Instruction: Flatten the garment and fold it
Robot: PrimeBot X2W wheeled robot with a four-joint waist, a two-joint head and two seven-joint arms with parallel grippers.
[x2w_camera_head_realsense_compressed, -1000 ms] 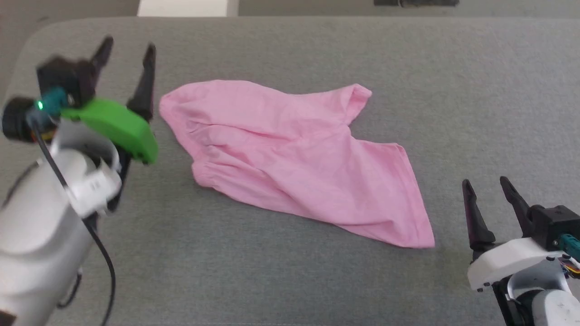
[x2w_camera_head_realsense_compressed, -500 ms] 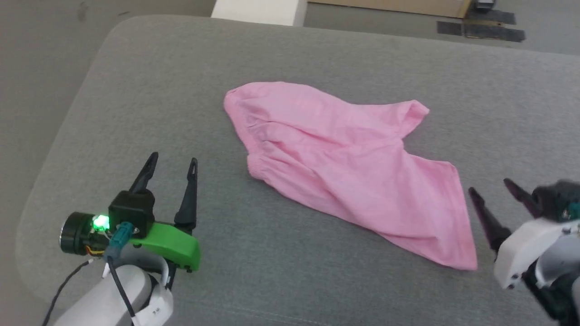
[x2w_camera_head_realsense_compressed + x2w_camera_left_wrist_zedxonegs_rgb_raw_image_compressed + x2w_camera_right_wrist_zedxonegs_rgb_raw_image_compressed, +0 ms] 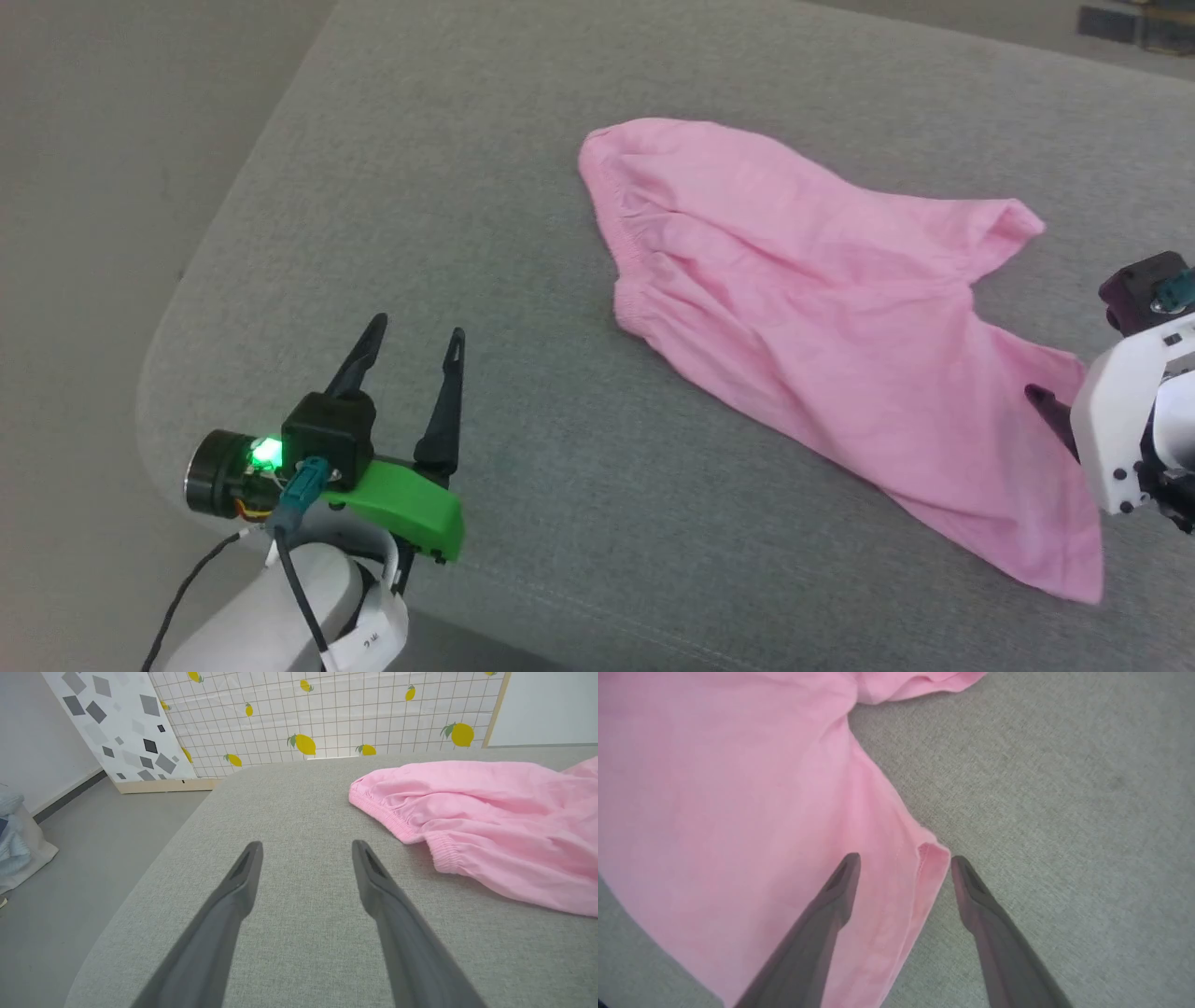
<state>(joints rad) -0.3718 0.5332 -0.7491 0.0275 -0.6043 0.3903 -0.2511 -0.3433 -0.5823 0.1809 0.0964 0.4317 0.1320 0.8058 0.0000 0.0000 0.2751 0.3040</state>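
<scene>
There are two claws and one garment. The left claw [image 3: 417, 329] is spread wide and holds nothing; its arm reaches over the near left of the grey worktop [image 3: 448, 168]. The right claw [image 3: 904, 857], also spread and empty, points down over a hemmed corner of the pink garment [image 3: 822, 308], which lies creased at the right.

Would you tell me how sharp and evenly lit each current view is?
Head view: soft, even light; the green lamp behind the left gripper glares a little. Left wrist view: crisp, with a faint shadow under the garment. Right wrist view: softest, with the right gripper looking smeared.
</scene>
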